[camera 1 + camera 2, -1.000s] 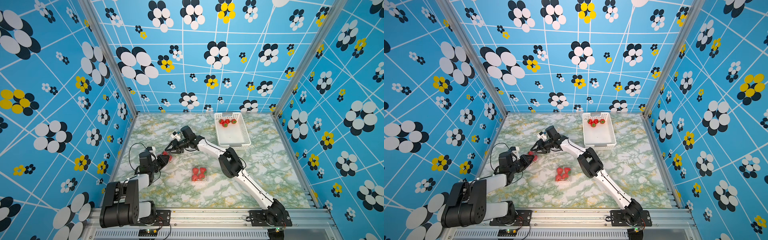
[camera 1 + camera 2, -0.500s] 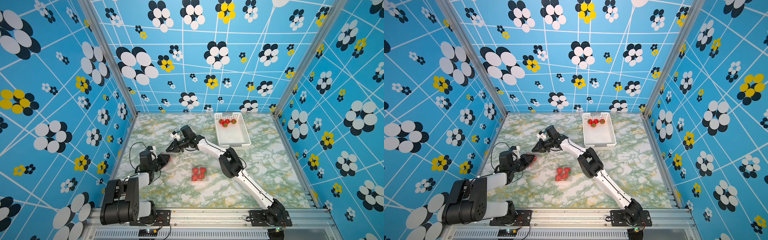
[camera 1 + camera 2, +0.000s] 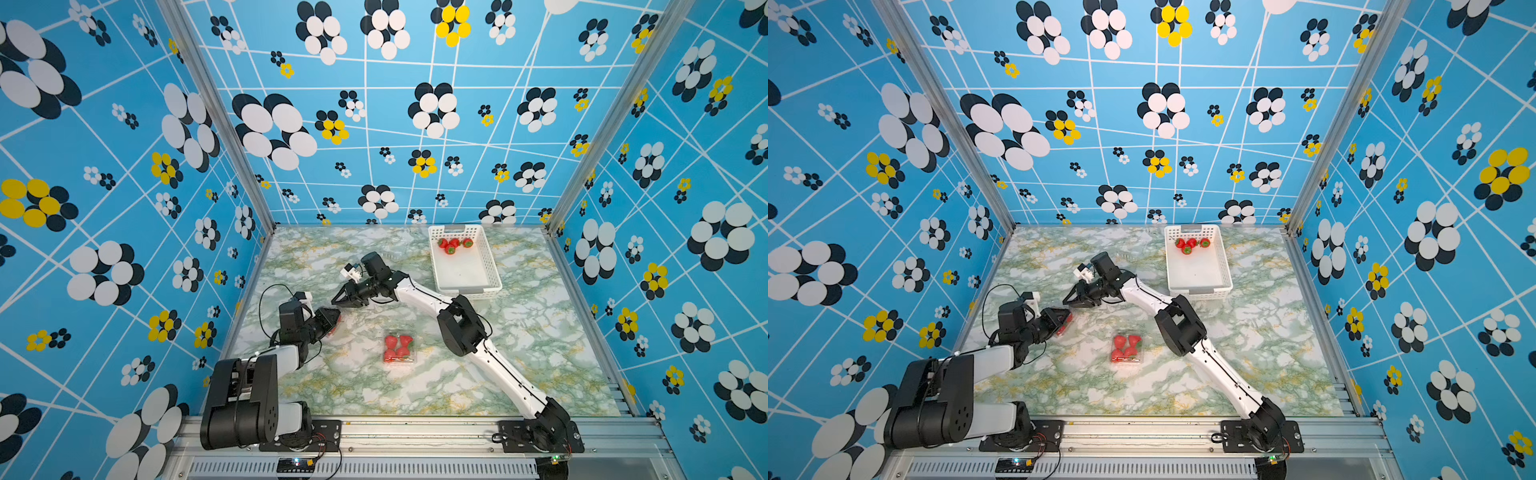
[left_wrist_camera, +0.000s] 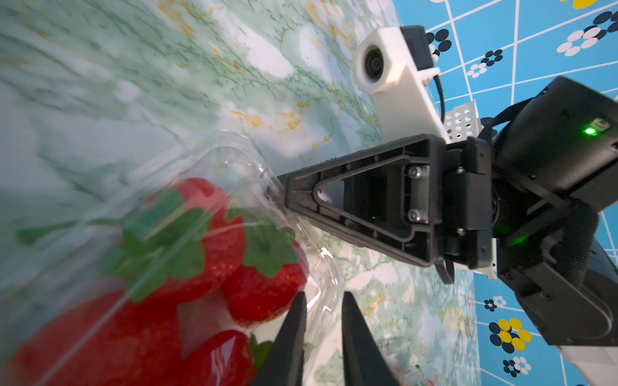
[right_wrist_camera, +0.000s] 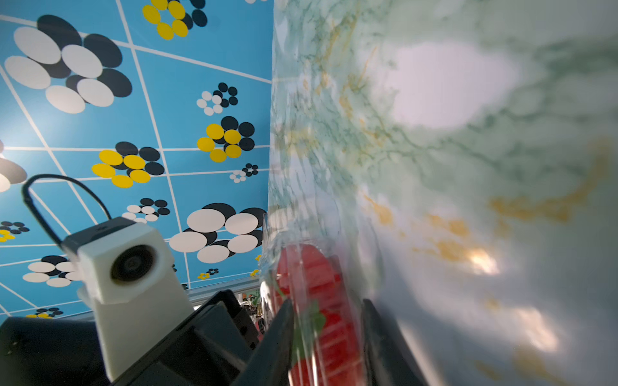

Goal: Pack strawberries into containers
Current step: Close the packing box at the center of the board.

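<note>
Our left gripper (image 4: 322,297) has its black fingers almost together, pinching the thin rim of a clear, crinkled plastic punnet (image 4: 230,160) of glossy, green-capped red strawberries (image 4: 214,240) — at the left of the marbled green tabletop (image 3: 415,395). On our right gripper (image 5: 327,304) the ribbed triangular fingers stand partly apart, tips at the punnet's opposite corner.

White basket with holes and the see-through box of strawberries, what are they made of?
White perforated basket: likely hard moulded plastic, smooth and slightly shiny; its walls have a neat grid of holes. Clear box: probably thin glossy plastic; the red strawberries show through it, and light glints on its creased edges.
</note>
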Available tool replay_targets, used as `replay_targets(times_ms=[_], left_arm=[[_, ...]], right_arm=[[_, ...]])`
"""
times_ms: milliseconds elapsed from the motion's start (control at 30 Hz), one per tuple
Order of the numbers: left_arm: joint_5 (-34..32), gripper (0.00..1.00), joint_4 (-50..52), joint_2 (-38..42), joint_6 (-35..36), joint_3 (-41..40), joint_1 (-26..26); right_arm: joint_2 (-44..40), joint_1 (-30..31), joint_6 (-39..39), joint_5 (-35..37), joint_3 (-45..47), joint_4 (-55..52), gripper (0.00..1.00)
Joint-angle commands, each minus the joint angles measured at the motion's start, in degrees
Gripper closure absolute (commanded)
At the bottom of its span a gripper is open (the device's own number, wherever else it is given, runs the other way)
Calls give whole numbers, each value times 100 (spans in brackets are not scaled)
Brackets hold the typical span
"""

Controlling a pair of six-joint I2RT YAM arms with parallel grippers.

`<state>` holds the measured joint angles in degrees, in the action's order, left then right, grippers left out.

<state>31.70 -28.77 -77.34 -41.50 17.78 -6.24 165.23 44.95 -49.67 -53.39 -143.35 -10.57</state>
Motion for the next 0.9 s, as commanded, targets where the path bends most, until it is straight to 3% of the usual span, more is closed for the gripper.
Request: replay_targets(times_ms=[0, 233, 600, 867], left_arm=[[-125, 75, 255, 220, -17, -197, 15], [-297, 69, 926, 937, 183, -25, -46], [-249, 70, 830, 862, 172, -64, -167], [-228, 50, 1076, 1291, 174, 36, -220]], right_arm=[[-360, -38, 17, 76, 317, -21, 57], [-654, -193, -536, 61, 961, 913, 51], [-1619, -275, -743, 186, 2967, 1860, 49], [-1961, -354, -918, 256, 3757, 2414, 48]])
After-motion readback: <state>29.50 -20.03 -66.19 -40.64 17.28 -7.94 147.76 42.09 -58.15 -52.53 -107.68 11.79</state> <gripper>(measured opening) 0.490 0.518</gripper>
